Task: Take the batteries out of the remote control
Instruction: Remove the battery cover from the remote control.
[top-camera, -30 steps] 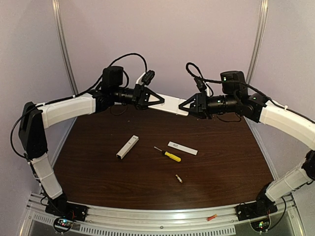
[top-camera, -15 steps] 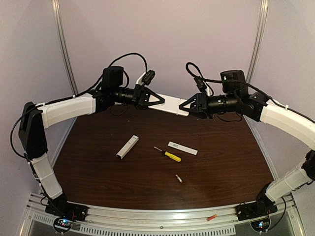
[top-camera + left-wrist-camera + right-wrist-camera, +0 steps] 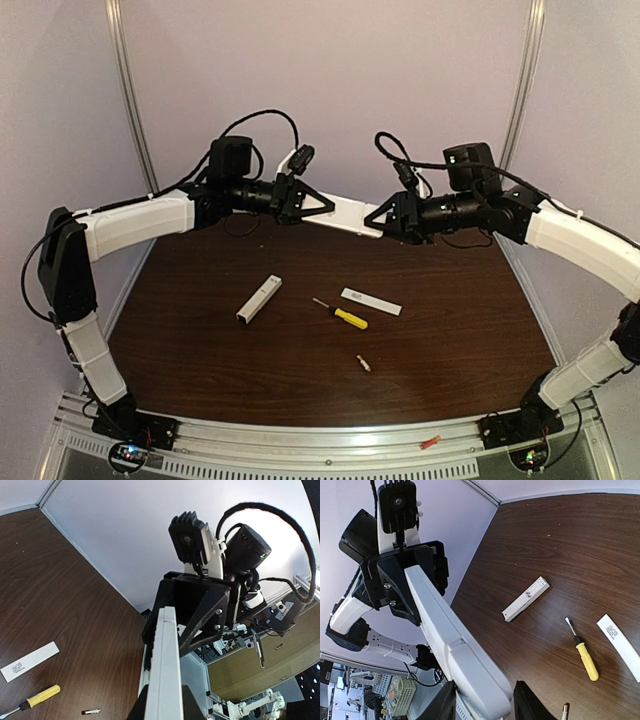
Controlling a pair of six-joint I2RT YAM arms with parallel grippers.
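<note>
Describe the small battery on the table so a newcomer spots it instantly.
On the dark brown wooden table, find the yellow-handled screwdriver near the middle. Nearer the arm bases lies a tiny metallic cylindrical battery, touching nothing. It is far shorter than the screwdriver, and round, unlike the flat white strip and white block.

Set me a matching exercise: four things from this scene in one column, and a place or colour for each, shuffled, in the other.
1 remote control
2 screwdriver
3 battery
4 white strip

A on the table, nearest its front edge
B raised above the table
C yellow handle
D lying flat, just right of the screwdriver

Pairs: 1-B, 2-C, 3-A, 4-D
</note>
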